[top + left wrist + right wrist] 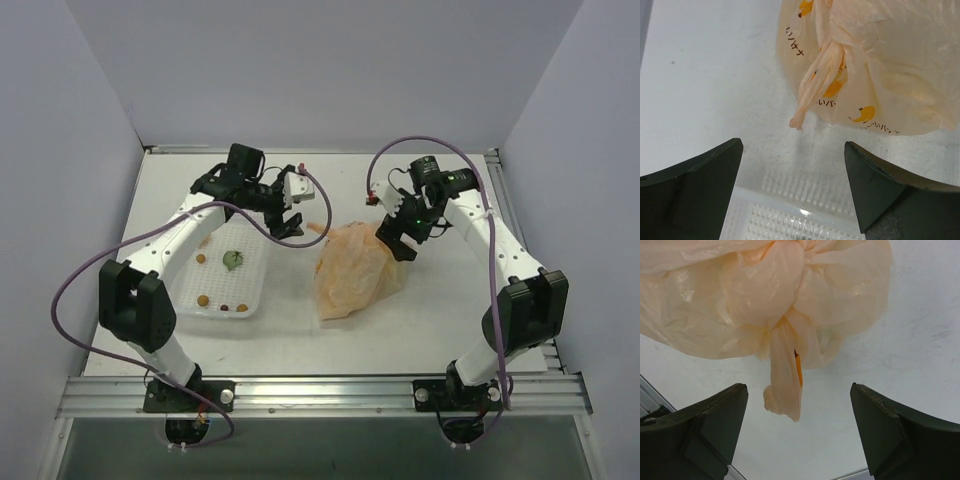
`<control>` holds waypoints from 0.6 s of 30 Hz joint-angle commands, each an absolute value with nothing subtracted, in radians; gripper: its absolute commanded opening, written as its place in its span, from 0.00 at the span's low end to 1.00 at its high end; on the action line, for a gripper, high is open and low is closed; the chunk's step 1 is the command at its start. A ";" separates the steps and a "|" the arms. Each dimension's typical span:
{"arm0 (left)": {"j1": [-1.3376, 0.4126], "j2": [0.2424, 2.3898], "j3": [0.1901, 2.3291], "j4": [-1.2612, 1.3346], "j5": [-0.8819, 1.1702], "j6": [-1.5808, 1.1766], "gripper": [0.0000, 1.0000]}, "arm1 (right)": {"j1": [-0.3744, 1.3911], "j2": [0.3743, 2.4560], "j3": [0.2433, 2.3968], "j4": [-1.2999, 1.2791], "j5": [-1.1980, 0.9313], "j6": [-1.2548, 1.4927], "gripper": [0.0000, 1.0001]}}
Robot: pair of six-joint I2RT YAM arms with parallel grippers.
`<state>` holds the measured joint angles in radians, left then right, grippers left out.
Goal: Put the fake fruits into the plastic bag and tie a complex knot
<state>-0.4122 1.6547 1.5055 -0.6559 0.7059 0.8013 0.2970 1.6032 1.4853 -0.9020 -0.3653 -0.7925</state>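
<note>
The peach-orange plastic bag (350, 270) lies bulging in the middle of the table, its top bunched and twisted. The fake fruits are hidden; only the bag's bulge shows. My left gripper (289, 226) hovers just left of the bag, open and empty. In the left wrist view the bag (890, 75) fills the upper right, and a twisted handle tail (812, 90) hangs toward my open left gripper (794, 144) without touching it. My right gripper (397, 243) is at the bag's upper right edge. In the right wrist view another twisted tail (785, 380) dangles ahead of my open right gripper (799, 386), apart from both fingers.
A white mesh tray (250, 300) sits left of the bag, under my left arm, holding a small green leafy piece (232, 260) and several tiny brown bits (203, 298). Its rim (790, 207) shows below my left fingers. Walls enclose the table on three sides.
</note>
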 commanded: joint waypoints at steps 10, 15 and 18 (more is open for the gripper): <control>-0.520 1.790 1.471 -0.506 0.601 1.017 0.97 | 0.318 1.628 1.436 -0.864 -0.336 -0.787 0.28; -0.589 1.818 1.439 -0.364 0.505 1.026 0.97 | 0.324 1.631 1.439 -0.857 -0.342 -0.781 0.00; -0.613 1.844 1.440 -0.327 0.457 1.020 0.90 | 0.325 1.631 1.448 -0.854 -0.351 -0.779 0.00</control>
